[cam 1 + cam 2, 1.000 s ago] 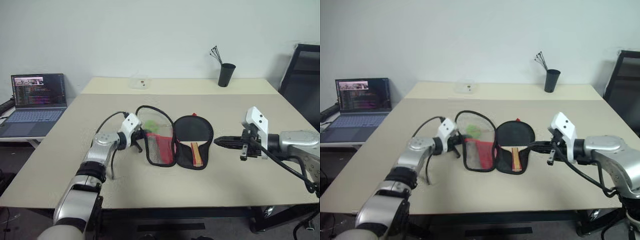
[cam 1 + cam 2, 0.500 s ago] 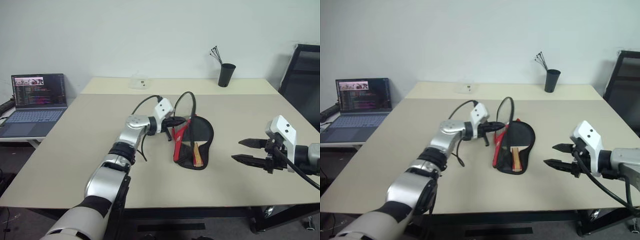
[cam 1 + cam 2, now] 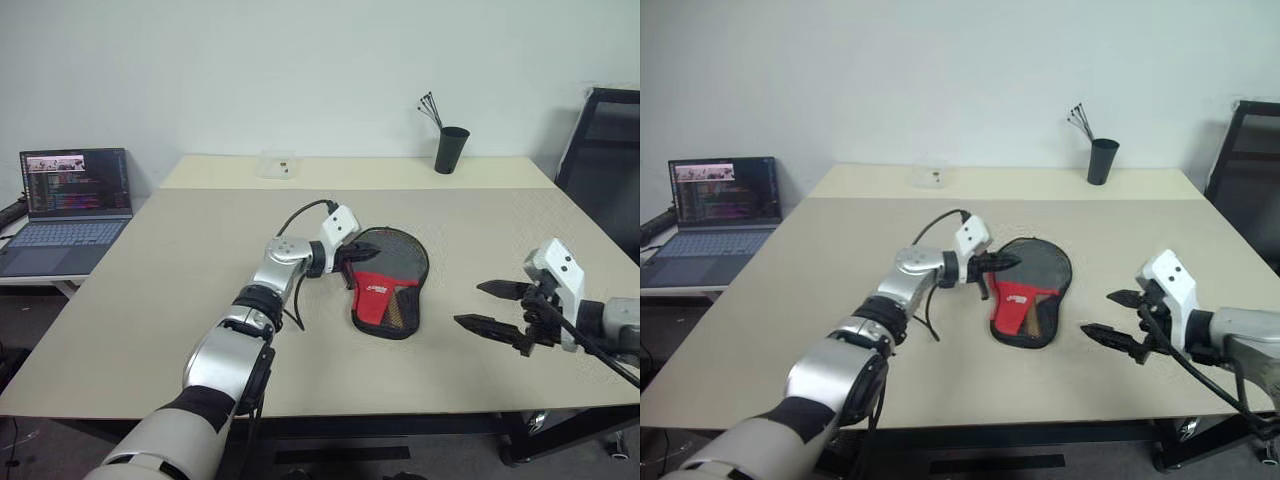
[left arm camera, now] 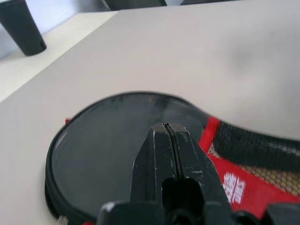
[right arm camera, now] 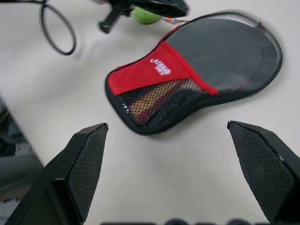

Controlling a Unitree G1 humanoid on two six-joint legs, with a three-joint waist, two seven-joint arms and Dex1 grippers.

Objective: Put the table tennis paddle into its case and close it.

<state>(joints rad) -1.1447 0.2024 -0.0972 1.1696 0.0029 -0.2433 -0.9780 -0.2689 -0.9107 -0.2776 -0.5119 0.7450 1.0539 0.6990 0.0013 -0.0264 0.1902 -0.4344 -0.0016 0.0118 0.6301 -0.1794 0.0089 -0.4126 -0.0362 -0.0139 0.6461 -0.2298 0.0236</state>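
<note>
A second ago the case (image 3: 389,283) lay spread open on the desk with the paddle bare in its right half; now its mesh-lined flap has been swung over and lies shut on top, its red part with white logo and its mesh pocket facing up and the paddle covered. The left tool (image 3: 366,250), fingers pressed together, has crossed from the case's left edge to hover over the black round part of the closed case. The right tool (image 3: 491,305) has pulled away from the case toward the desk's right side, and its fingers, closed a second ago, now stand wide apart.
</note>
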